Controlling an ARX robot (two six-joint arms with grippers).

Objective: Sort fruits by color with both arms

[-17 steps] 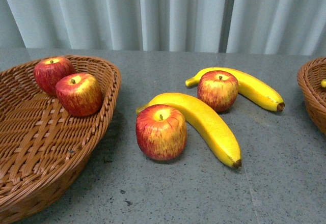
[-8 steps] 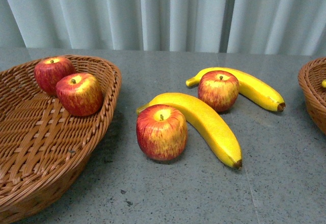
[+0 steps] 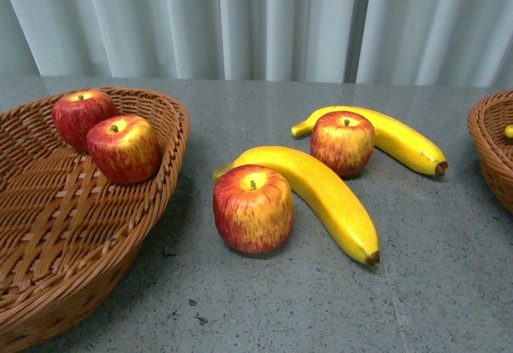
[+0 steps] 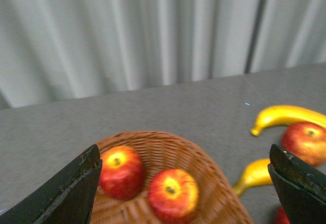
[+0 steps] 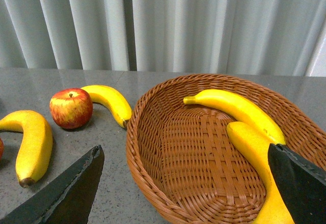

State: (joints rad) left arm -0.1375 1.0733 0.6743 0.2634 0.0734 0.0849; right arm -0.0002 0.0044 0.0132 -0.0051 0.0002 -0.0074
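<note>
Front view | apples (image 3: pixel 253 208), bananas (image 3: pixel 325 188) unmoved; left pincer (image 4: pixel 184 151), right pincer (image 5: pixel 184 150) agape

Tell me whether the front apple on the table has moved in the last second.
No. The front apple keeps the same gap to the left basket rim.

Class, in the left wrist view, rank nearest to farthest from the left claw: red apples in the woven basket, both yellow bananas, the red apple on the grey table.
1. Two red apples in the woven basket, well beyond the left claw's tips.
2. Nearer yellow banana, beside the basket.
3. Red table apple and farther yellow banana, behind it: too close to call.
</note>
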